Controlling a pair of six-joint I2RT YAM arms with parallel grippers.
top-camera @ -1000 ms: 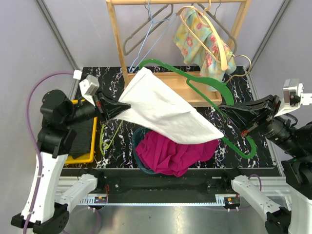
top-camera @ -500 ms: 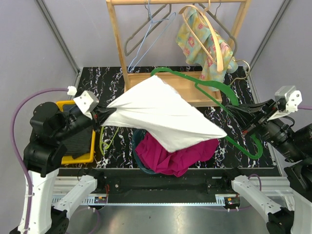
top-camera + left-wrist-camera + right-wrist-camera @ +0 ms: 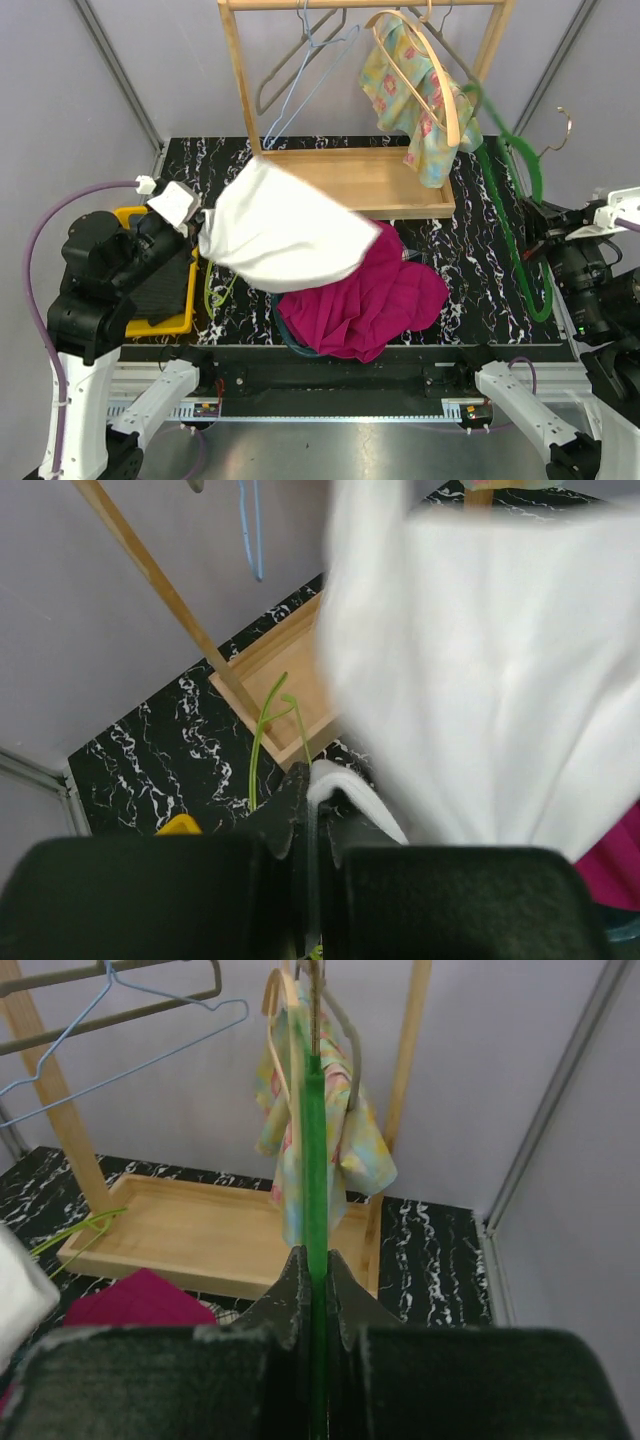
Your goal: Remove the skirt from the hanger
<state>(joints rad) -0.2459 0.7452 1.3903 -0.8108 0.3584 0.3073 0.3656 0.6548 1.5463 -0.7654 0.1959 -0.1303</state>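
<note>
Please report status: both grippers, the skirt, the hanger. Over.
Left gripper shut on white skirt. Right gripper shut on green hanger. Skirt clear of hanger, hanging above magenta cloth. No obstruction seen.

We see pale grey walls (image 3: 50,90) around a black, white-veined tabletop (image 3: 468,268). A wooden rack (image 3: 390,178) stands at its far edge, flanked by slanted metal struts (image 3: 115,68).

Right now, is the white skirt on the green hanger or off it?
Off. The skirt hangs from the left jaws alone; the green hanger, bare, is in the right jaws.
</note>
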